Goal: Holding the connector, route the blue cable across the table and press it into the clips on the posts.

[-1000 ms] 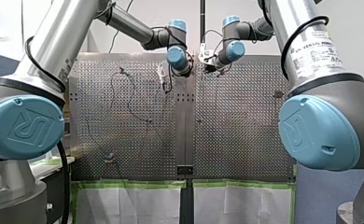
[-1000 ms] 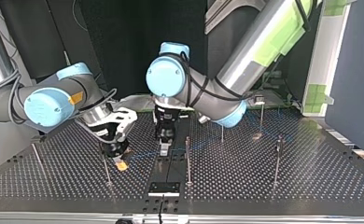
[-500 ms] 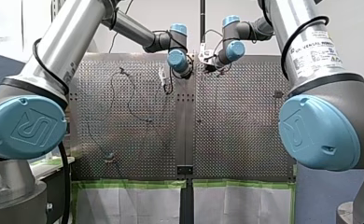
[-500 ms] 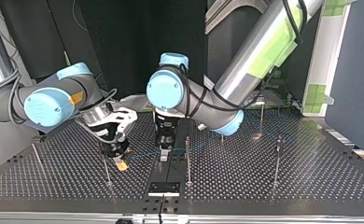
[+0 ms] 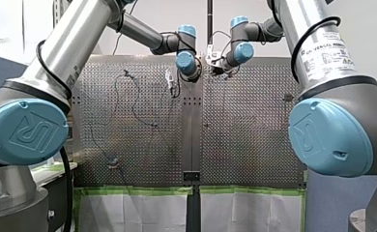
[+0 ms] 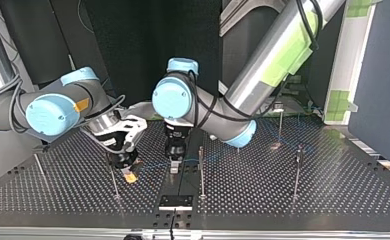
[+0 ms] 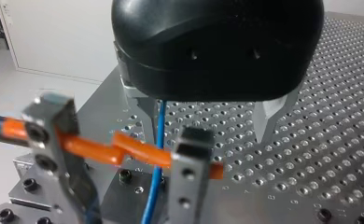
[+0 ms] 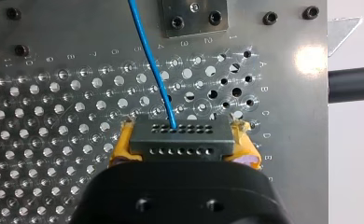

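Note:
My right gripper (image 8: 184, 145) is shut with its yellow pads (image 8: 122, 145) on a dark grey connector (image 8: 180, 133). The blue cable (image 8: 152, 65) leaves the connector and runs away over the perforated plate. In the top view my right gripper (image 6: 128, 172) hangs low at the left of centre. My left gripper (image 6: 174, 162) stands just to its right, over the dark middle strip. In the left wrist view my left gripper (image 7: 207, 136) is open, metal fingers (image 7: 145, 109) wide apart. The blue cable (image 7: 160, 121) passes down between them, close beside one finger.
Several thin posts rise from the table: one (image 6: 201, 170) right beside my left gripper, one (image 6: 114, 182) by my right gripper, others (image 6: 296, 170) toward the top view's right. Blurred metal blocks joined by an orange strip (image 7: 138, 151) stand close before the left wrist camera.
My left arm's wrist has shifted a little toward the top view's left, with its gripper staying low over the middle strip. My right gripper has not moved.

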Controlling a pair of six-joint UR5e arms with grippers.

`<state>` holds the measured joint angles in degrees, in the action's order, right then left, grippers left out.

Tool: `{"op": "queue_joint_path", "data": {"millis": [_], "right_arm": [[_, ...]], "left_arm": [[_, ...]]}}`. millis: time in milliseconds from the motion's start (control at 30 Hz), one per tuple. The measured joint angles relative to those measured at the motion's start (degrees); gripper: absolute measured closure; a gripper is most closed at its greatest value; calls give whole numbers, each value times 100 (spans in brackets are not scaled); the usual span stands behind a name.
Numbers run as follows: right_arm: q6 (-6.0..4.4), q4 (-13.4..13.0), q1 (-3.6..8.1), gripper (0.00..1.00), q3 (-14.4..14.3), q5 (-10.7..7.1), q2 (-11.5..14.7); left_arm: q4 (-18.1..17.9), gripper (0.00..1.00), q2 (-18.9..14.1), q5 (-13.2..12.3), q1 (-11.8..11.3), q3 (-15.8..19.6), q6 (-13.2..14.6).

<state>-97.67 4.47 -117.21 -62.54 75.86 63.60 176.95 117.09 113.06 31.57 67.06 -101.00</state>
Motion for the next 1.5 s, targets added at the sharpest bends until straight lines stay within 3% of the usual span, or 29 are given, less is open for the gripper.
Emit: {"op": "queue_joint_path", "data": {"millis": [33,67,100,133,167,200,233,267,733,900,1200,1367,1500], "right_arm": [[0,0,-1,100,0,0,0],[0,0,-2,100,0,0,0],[0,0,-4,100,-1,0,0],[0,0,-5,100,0,0,0],[0,0,-5,100,0,0,0],[0,2,-7,100,0,0,0],[0,4,-7,100,0,0,0],[0,5,-7,100,-1,0,0],[-14,15,-35,100,-93,-1,-3],[-3,14,-34,100,-280,-1,4],[13,12,-40,100,-733,0,32],[72,5,-16,100,-964,-1,80],[107,-3,-26,100,-1157,5,94]], "left_arm": [[0,33,0,28,7,-1,11],[0,47,1,51,12,-1,23],[-4,47,1,75,18,-1,39],[-9,68,1,92,23,-2,48],[-16,80,1,109,28,-2,56],[-28,80,0,135,35,-2,60],[-37,93,0,157,41,-2,60],[-45,100,0,184,47,-2,59],[-27,100,-11,587,212,104,-95],[-100,100,-65,829,342,343,-184],[-510,100,-86,1255,357,777,-445],[-727,100,-87,1296,325,995,-471],[-934,100,-87,1148,361,1203,-434]]}}
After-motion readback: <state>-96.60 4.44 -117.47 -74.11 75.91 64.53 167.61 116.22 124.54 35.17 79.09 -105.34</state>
